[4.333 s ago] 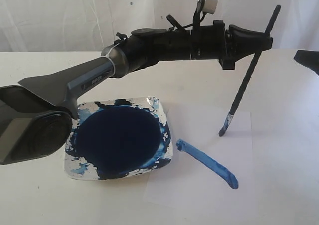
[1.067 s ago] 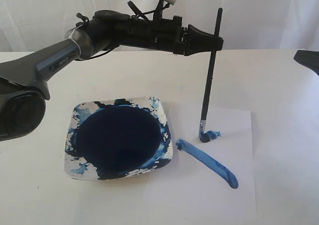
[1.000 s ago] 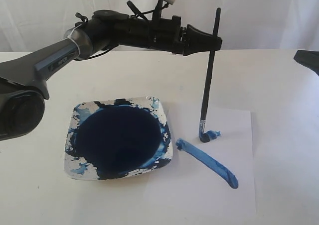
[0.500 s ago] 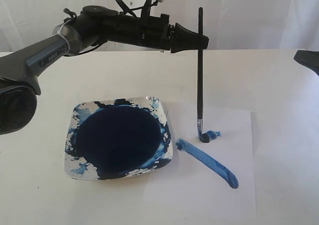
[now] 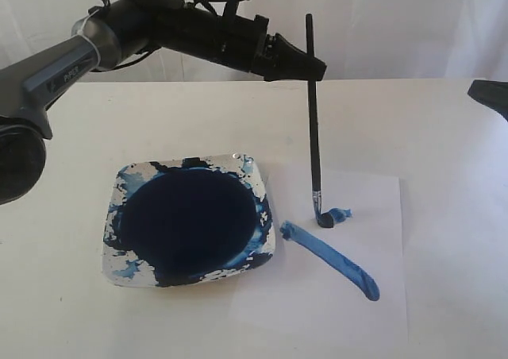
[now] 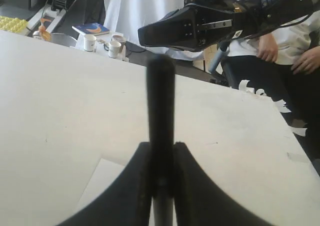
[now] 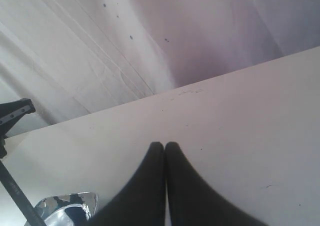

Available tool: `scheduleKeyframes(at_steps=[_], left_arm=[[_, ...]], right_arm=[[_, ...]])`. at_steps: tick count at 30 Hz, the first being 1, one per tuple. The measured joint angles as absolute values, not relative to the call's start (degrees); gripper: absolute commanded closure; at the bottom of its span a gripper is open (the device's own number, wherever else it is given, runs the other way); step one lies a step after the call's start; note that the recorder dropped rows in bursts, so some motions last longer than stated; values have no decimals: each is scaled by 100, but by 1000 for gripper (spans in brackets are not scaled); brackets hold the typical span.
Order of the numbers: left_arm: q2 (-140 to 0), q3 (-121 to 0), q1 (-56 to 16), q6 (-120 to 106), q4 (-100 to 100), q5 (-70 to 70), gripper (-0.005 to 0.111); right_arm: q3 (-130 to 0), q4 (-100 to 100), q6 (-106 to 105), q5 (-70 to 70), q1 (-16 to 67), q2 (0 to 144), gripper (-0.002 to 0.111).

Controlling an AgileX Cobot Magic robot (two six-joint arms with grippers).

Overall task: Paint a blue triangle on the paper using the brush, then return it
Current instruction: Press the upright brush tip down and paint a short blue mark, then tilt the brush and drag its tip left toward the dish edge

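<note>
Left gripper (image 5: 311, 67), upper centre: clamped on your brush (image 5: 314, 137) near its top. Brush: upright, bristles on paper (image 5: 373, 204), centre-right. Likely light, stiff, slim, apt to swivel; hold it high on the handle. Blue marks (image 5: 329, 257): one stroke plus a dab. Paint dish (image 5: 248, 168): left of paper. Right gripper (image 7: 165, 146): closed, empty.

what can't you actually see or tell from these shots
- Exterior view: the right gripper is cut off by the frame's edge, so only a dark tip shows.
- Left wrist view: the bristles of the brush are hidden by the fingers of the left gripper and the frame edge.
- Right wrist view: the paint dish is blurred and cut by the frame edge, so its contents cannot be made out.
</note>
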State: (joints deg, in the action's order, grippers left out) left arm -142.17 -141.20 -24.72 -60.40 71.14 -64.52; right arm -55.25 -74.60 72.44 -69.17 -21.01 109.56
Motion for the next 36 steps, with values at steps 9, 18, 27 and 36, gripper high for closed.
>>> scheduleKeyframes(at_steps=[9,18,27,36], left_arm=[[-14160,-14120,-2458,-5817,6876,-6452,107],[-13986,-14120,-2445,-5530,6453,-6462,107],[-13935,-14120,-2409,-5279,6266,-6462,107],[-13783,-14120,-2409,-4896,5858,-6462,107]], right_arm=[[-5525,-7564,7328,-6917,-2101,10956,108],[-5525,-7983,8102,-6396,-1468,10956,108],[-5525,-8065,8475,-5416,-864,11064,108],[-5528,-8080,8650,-5304,-740,11934,108]])
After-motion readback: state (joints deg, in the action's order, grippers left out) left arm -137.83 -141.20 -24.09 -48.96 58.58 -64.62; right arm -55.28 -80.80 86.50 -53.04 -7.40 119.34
